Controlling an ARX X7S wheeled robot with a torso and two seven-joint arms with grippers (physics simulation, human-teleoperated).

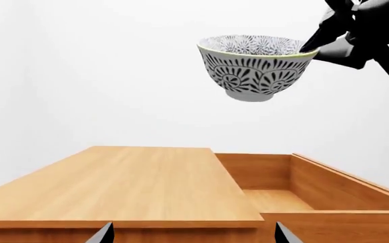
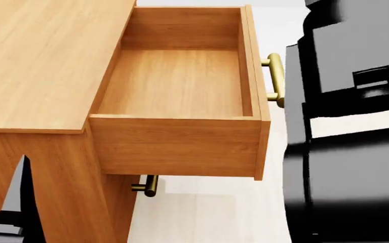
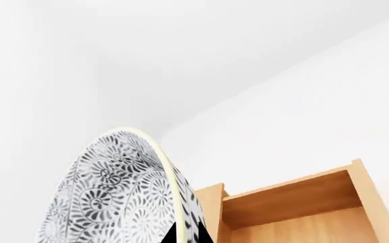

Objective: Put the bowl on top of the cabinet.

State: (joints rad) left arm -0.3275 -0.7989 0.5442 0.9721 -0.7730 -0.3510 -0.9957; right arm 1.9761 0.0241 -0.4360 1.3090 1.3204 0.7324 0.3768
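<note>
So the bowl point(image 1: 257, 67) is up in the air above the cabinet point(image 1: 123, 182), touching nothing but the right gripper point(image 1: 314, 49), which is pinched onto its rim. It's white with dark floral patterning inside and out and a thin yellow-green rim. The top drawer point(image 2: 181, 81) hangs open beside the cabinet's flat top. The left gripper point(image 1: 193, 235) only shows two fingertips, spread apart.

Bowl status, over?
Right gripper shut on bowl rim, held in air above the cabinet. Left gripper open, empty. Top drawer open, empty.
</note>
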